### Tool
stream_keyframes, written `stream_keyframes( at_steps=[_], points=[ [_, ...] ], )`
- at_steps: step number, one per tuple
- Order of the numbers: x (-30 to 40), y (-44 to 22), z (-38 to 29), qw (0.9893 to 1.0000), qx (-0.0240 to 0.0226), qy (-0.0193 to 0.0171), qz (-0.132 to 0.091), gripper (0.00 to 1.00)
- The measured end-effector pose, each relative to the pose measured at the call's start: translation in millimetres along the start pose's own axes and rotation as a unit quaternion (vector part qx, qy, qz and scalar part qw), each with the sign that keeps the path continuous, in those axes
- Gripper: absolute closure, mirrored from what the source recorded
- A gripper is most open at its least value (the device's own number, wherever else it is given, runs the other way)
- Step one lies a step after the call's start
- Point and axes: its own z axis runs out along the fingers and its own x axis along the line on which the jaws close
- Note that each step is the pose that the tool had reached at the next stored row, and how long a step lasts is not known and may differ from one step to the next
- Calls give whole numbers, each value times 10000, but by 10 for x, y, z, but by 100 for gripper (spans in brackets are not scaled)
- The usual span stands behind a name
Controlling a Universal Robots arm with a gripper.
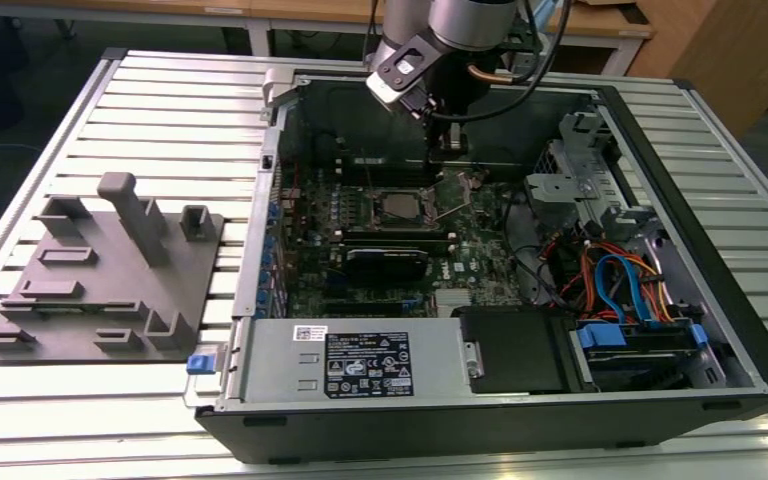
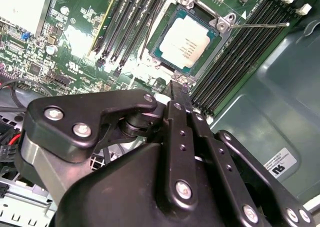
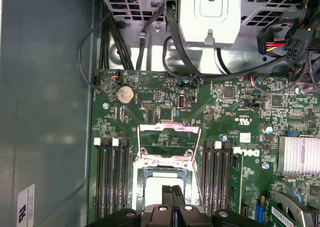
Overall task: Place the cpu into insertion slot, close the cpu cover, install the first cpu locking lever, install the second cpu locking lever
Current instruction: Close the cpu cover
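Insp. note: open PC case (image 1: 491,432) lies on slatted counter (image 1: 157,110). A grey fixture block (image 1: 104,280) sits on the counter beside the case, at the exterior view's left.

Cpu (image 2: 187,39) is seated flat in the socket on the mainboard, silver top up, approx. mid-board in the exterior view.

Cpu cover (image 3: 169,128) is swung up and open, not over the chip; green board shows through its window in the first wrist view.

One thin lever rod (image 2: 260,24) juts out free beside the socket, not latched.

Claw (image 2: 181,89) is clenched, fingers pressed together w/ nothing seen between them. It hangs above the socket's edge, just beside the cpu; no contact w/ board. In the exterior view the claw sits toward the far side of the case.
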Motion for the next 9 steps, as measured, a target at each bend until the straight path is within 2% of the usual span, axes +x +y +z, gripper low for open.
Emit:
stream_keyframes(
  at_steps=[5,9],
  points=[
    [0,1,0,10000,0,0,0,90],
    [0,26,-1,10000,1,0,0,90]
  ],
)
